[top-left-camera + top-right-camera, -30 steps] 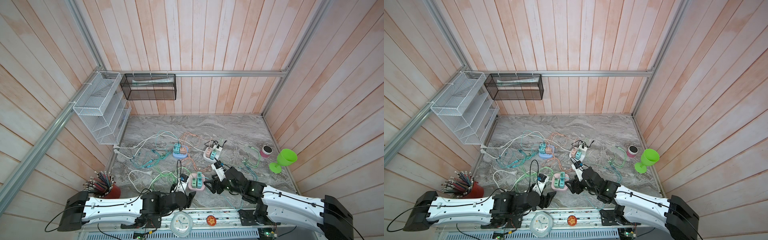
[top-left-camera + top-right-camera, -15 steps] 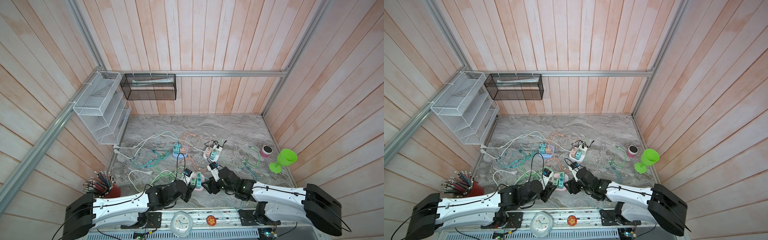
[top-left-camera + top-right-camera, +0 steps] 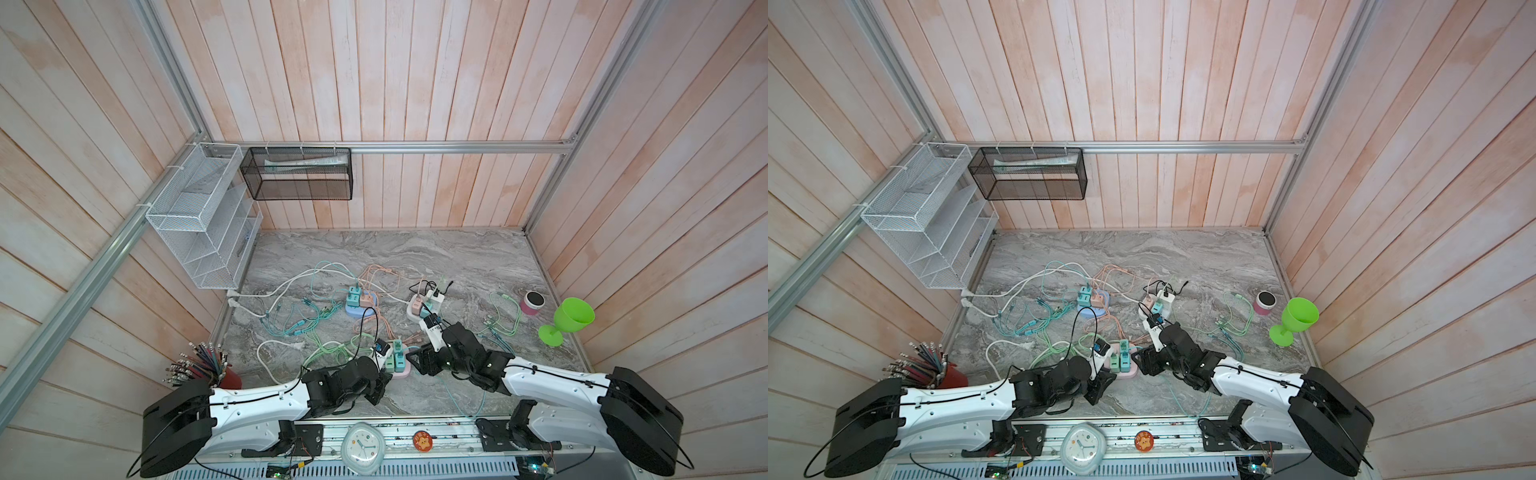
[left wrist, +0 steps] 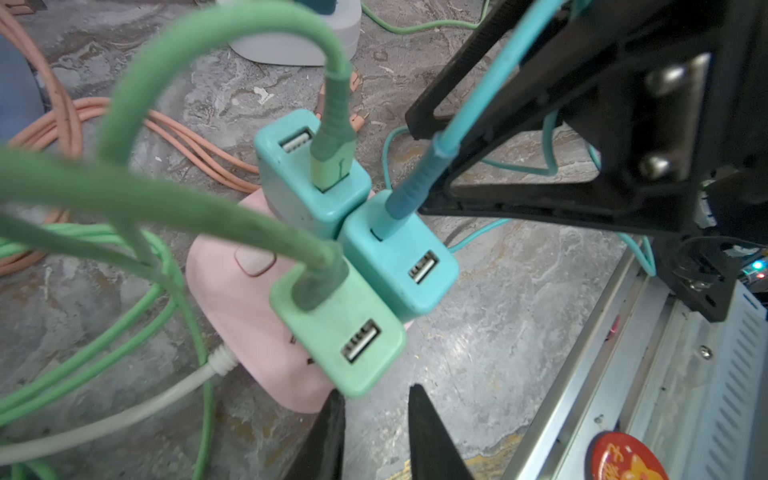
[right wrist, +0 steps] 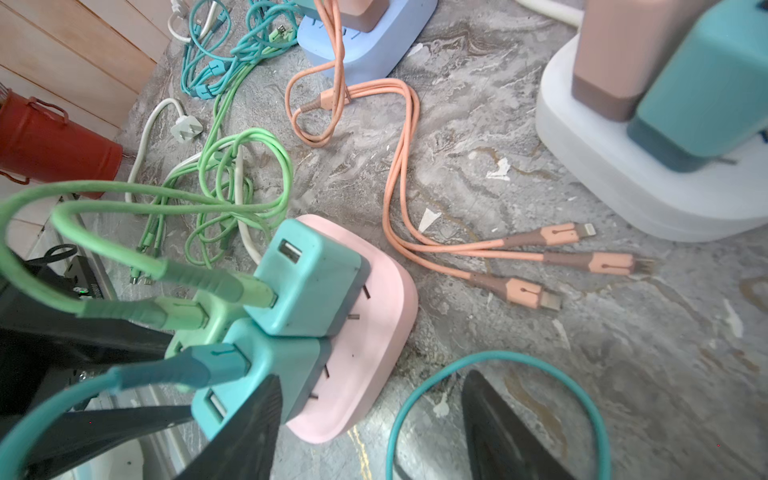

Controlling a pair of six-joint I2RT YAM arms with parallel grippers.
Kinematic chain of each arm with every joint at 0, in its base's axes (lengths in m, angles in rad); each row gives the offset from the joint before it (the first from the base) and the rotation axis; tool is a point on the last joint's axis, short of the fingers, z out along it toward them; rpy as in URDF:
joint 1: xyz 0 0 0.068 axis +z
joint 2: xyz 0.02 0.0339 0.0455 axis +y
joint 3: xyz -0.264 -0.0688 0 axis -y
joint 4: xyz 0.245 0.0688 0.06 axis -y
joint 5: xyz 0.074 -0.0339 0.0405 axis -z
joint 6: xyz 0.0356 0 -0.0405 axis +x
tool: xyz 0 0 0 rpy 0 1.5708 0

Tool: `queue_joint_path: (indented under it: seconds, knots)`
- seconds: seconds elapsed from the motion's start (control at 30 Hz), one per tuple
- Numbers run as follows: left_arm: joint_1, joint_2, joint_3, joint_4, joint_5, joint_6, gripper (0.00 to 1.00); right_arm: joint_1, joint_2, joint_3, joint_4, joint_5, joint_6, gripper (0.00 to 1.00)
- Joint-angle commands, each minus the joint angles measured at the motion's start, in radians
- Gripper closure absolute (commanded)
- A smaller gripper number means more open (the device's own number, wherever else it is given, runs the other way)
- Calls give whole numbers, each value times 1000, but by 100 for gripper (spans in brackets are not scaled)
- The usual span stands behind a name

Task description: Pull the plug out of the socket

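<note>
The left gripper (image 4: pixel 376 399) has moved forward since a second ago and now sits right at the pink socket (image 4: pixel 232 299), at the near edge of the table (image 3: pixel 415 257). Its jaws were open then; they are still open, with the mint plug (image 4: pixel 345 332) just at the tips. They do not pinch it. The right gripper (image 5: pixel 372 378) has come closer too, jaws open, one finger against a teal plug (image 5: pixel 286 353). All three plugs sit in the socket. The table is grey marble, strewn with cables (image 4: pixel 124 195). Wooden walls (image 3: pixel 374 83) stand around it, with a white wire rack (image 3: pixel 199 224) and a black basket (image 3: pixel 299 174).
</note>
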Motion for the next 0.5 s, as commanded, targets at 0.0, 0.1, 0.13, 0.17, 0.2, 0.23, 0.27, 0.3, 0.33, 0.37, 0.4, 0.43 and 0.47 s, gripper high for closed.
queue_joint_path:
  seconds: [0.0, 0.1, 0.13, 0.17, 0.2, 0.23, 0.27, 0.3, 0.33, 0.37, 0.4, 0.43, 0.47]
  knots:
    - [4, 60, 42, 90, 38, 22, 71, -32, 19, 38, 6, -54, -47, 33]
    - [4, 124, 71, 143, 66, 19, 71, -62, 27, 51, 1, -85, -73, 34]
    - [4, 141, 81, 154, 73, 19, 71, -74, 29, 51, 0, -96, -79, 34]
    - [6, 161, 93, 164, 78, 18, 71, -92, 31, 53, -3, -107, -88, 33]
    - [6, 183, 108, 168, 83, 20, 71, -112, 35, 54, -7, -122, -99, 34]
    - [4, 198, 120, 169, 88, 25, 71, -133, 37, 55, -13, -134, -107, 33]
    - [5, 218, 136, 170, 94, 30, 71, -156, 39, 58, -19, -149, -118, 33]
    - [5, 236, 148, 174, 98, 36, 71, -177, 41, 62, -28, -163, -129, 32]
    - [5, 250, 157, 181, 98, 42, 72, -197, 43, 68, -37, -175, -137, 31]
    - [5, 264, 167, 185, 97, 46, 71, -218, 45, 74, -49, -187, -144, 31]
    - [6, 273, 176, 182, 97, 53, 72, -236, 47, 84, -65, -204, -155, 30]
    - [6, 273, 184, 174, 92, 59, 72, -246, 49, 93, -80, -221, -162, 30]
    - [6, 268, 189, 160, 89, 63, 71, -251, 50, 99, -95, -237, -170, 30]
